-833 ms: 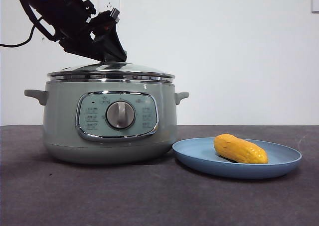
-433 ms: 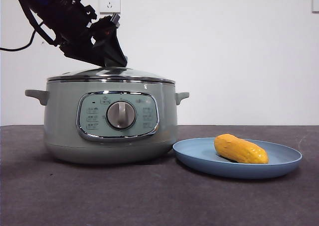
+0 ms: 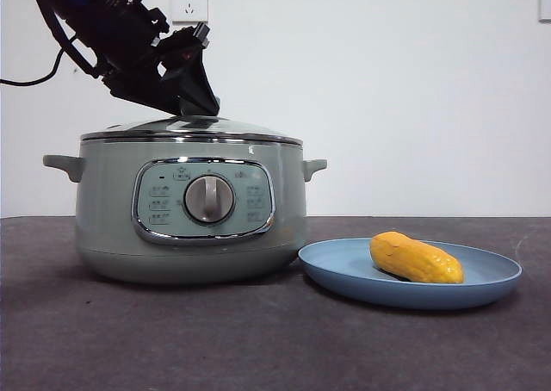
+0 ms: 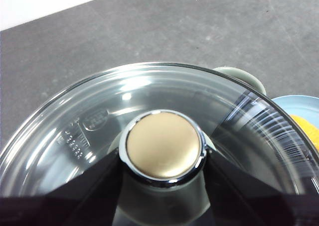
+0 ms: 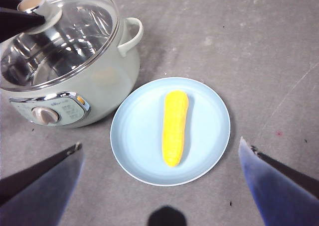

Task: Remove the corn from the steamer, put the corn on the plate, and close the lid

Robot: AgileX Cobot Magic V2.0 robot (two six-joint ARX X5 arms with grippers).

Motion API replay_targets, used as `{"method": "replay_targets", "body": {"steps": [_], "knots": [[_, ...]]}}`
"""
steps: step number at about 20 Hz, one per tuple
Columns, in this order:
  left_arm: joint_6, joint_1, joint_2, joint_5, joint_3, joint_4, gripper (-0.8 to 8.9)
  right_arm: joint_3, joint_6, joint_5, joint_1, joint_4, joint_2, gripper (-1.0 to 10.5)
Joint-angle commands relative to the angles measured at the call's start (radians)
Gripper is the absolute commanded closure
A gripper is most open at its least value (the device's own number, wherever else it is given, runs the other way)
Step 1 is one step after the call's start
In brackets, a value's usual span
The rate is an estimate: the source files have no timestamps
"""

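I read this as a lab test bench dressed as a kitchen — a bare dark grey table against a blank white wall with a lone socket, no counters or cupboards, just a steamer and a plate set out.

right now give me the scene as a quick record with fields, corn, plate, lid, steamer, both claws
corn: lying on the plate, nothing touching it
plate: on the table beside the steamer
lid: seated on the steamer
steamer: on the table, dial facing the front view
left claw: jaws either side of the lid's knob, right against it
right claw: open, above the plate, holding nothing
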Motion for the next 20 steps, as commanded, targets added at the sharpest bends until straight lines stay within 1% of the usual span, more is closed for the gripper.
{"method": "replay_targets", "body": {"steps": [1,2,3,4,5,6,10,15,17,19,20], "knots": [[-0.003,-0.008,0.005,0.01,-0.008,-0.06,8.04,-0.009,-0.005,0.003,0.001,0.005,-0.001,3.8],[-0.003,-0.008,0.005,0.01,-0.008,-0.068,7.88,-0.009,-0.005,0.003,0.001,0.004,-0.001,3.8],[-0.003,-0.008,0.005,0.01,-0.008,-0.072,7.21,-0.009,-0.005,0.002,0.001,0.004,-0.001,3.8],[-0.003,-0.008,0.005,0.01,-0.008,-0.074,6.0,-0.009,-0.005,-0.001,0.001,0.004,-0.001,3.8],[-0.003,-0.008,0.005,0.01,-0.008,-0.072,4.34,-0.009,-0.005,-0.003,0.001,0.004,-0.001,3.8],[-0.003,-0.008,0.005,0.01,-0.008,-0.07,3.54,-0.009,-0.005,-0.003,0.001,0.004,-0.001,3.8],[-0.011,-0.008,0.002,0.01,0.008,-0.084,3.42,-0.009,-0.005,-0.002,0.001,0.004,-0.001,3.8],[-0.01,-0.008,-0.04,0.01,0.076,-0.182,3.42,-0.009,-0.005,-0.002,0.001,0.004,-0.001,3.8],[-0.01,-0.007,-0.075,0.01,0.124,-0.287,3.43,-0.009,-0.013,-0.003,0.001,0.003,-0.001,3.8],[-0.01,-0.008,-0.111,0.011,0.185,-0.46,3.43,-0.009,-0.016,-0.005,0.001,0.002,-0.001,3.8],[-0.01,-0.008,-0.125,0.012,0.218,-0.553,3.44,-0.009,-0.031,-0.005,0.001,-0.004,-0.001,3.8]]}}
